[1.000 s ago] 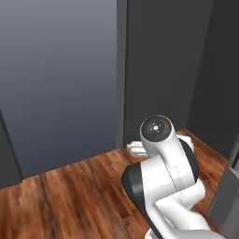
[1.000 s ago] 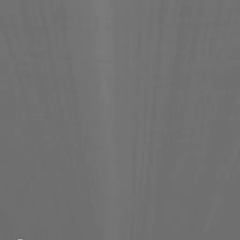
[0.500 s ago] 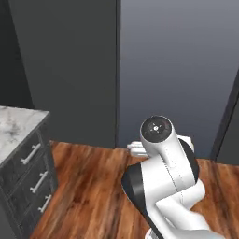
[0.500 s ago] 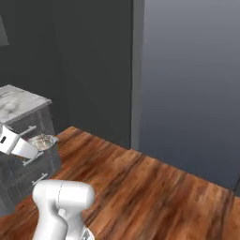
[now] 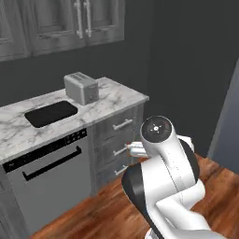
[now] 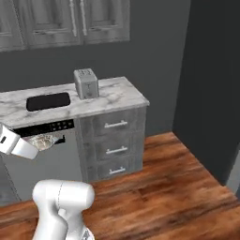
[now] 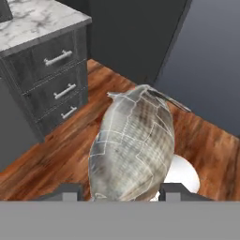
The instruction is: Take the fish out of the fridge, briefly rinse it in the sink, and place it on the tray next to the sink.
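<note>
Wood-grain planks in a warm red-brown cover the floor (image 6: 178, 187), the largest surface in view. White marble with grey veining forms the countertop (image 5: 116, 95), which rests on dark grey base cabinets. One column of three drawers (image 6: 115, 147) sits under the counter's right end, each with one horizontal metal bar handle. One grey dishwasher front (image 5: 46, 179) with a dark control strip and a long bar handle stands to the left of the drawers. Upper cupboards (image 5: 70, 21) in dark wood grain carry vertical metal handles.

One tray (image 5: 50, 113), flat, shallow and black with rounded corners, lies on the marble. One toaster (image 6: 86, 83), boxy and silver, stands upright just beside the tray, on the side toward the counter's end.

One fish (image 7: 133, 145), silvery-grey with pale scale lines and a pointed tail, sits between the two dark fingertips of the gripper (image 7: 118, 191), which is closed around it. In the right base view the gripper (image 6: 44, 140) carries the fish (image 6: 42, 141) in front of the dishwasher, below counter height.
</note>
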